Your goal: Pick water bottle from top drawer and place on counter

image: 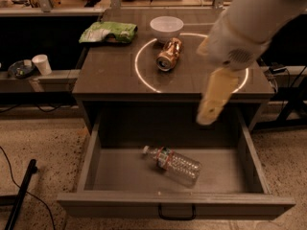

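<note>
The water bottle (175, 164) lies on its side in the open top drawer (177, 205), white cap toward the back left. The counter (110, 73) with its glowing white circle is right above the drawer. My gripper (207, 116) hangs at the end of the white arm that reaches in from the upper right. It is over the right half of the drawer, near the counter's front edge, above and to the right of the bottle. It is not touching the bottle.
A copper-coloured can (169, 55) lies inside the circle, with a white bowl (166, 28) behind it and a green bag (108, 32) at the back left. A white cup (42, 63) sits on a low shelf at left. A black pole (19, 195) lies on the floor at lower left.
</note>
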Robot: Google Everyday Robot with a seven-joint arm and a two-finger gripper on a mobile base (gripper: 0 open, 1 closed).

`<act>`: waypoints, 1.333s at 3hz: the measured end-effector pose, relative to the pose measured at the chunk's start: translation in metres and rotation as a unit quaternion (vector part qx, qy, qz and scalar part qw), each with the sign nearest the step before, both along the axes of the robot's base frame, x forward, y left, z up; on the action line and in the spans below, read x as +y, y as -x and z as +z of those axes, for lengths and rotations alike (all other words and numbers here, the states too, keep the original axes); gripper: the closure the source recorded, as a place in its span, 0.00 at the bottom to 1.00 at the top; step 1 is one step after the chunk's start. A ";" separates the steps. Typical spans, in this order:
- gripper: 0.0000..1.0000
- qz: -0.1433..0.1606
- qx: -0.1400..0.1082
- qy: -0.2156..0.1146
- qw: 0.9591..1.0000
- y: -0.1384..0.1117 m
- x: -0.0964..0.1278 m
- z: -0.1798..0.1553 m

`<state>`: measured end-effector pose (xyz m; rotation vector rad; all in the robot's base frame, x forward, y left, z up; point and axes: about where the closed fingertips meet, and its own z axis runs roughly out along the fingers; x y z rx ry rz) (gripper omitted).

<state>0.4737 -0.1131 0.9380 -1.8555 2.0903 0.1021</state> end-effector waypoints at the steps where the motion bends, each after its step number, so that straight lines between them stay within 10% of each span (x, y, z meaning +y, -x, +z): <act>1: 0.00 0.006 0.022 -0.008 1.000 -0.002 0.064 -0.071; 2: 0.00 -0.004 0.068 0.026 0.997 0.019 0.074 -0.155; 4: 0.00 -0.015 0.063 0.019 0.998 0.011 0.072 -0.169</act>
